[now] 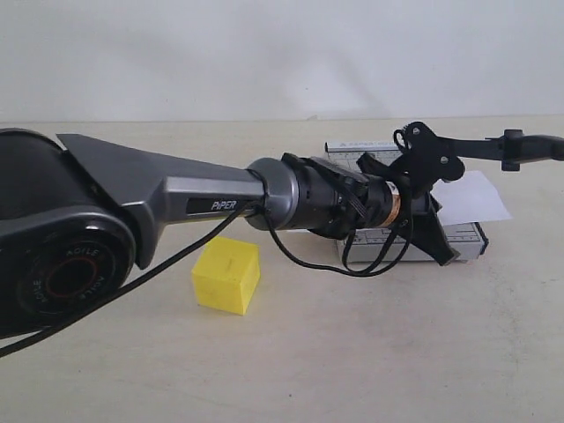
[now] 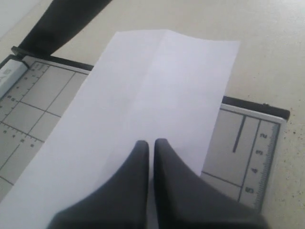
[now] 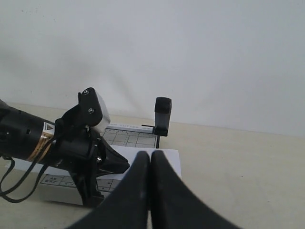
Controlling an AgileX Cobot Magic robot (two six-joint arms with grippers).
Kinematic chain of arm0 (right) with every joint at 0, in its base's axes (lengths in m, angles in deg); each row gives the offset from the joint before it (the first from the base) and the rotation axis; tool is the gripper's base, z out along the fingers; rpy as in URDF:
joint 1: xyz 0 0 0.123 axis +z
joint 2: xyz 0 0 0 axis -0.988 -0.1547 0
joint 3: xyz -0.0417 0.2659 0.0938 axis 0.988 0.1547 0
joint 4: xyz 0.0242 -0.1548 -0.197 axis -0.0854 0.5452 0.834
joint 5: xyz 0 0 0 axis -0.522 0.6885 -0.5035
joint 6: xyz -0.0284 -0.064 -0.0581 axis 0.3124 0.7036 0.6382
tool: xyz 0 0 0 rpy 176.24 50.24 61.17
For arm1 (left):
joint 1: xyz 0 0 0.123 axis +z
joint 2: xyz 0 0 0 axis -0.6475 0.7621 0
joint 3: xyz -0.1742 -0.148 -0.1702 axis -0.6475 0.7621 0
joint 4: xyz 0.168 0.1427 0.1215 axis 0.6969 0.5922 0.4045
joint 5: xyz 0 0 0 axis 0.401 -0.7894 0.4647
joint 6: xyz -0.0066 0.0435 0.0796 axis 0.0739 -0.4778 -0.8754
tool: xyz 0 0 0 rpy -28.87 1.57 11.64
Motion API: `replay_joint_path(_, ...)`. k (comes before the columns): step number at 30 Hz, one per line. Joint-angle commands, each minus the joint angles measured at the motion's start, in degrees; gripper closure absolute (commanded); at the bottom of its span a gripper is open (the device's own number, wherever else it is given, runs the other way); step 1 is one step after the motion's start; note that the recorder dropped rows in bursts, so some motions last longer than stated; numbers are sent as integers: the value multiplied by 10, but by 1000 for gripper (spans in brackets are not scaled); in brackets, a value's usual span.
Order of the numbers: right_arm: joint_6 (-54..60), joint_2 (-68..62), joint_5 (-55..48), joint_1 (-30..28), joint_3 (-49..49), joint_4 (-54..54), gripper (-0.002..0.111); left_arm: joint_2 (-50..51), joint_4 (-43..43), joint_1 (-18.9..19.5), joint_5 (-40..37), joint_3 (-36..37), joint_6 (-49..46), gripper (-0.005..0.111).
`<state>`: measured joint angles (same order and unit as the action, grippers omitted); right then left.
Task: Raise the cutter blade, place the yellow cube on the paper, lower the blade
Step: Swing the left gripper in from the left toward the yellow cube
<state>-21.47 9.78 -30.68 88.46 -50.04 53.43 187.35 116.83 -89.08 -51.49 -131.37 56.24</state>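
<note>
Exterior view: locate yellow cube on counter, well apart from paper. Find paper lying across grey cutter base, cutter blade raised. Note left end effector closed over paper, gripping it; right end effector closed, empty.

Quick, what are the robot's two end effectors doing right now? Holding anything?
Left end effector: closed, holding the paper.
Right end effector: closed, holding nothing.

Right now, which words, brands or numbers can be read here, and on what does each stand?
"PiPER": left arm's grey link.
"AGILE": left arm's round joint cap; rest of the ring blurred.
"2", "3", "4", "5": ruler on the cutter base.
Other scale markings on the base: too small to read.
</note>
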Motion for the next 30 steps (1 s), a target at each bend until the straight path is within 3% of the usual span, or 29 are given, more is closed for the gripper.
replay_joint_path(1,1,4,4,-2,0,1,108,13,1,-5,0,-4,-19,102)
replay_joint_path(13,1,4,5,-2,0,-7,108,1,1,-5,15,-34,-32,100)
replay_joint_path(21,1,4,5,-2,0,-7,108,-29,0,-5,-12,-44,-30,65)
replay_joint_path(23,1,4,5,-2,0,-7,108,-46,0,-5,-27,-40,-12,62)
replay_joint_path(30,1,4,5,-2,0,-7,108,-154,-4,-5,-68,48,9,68)
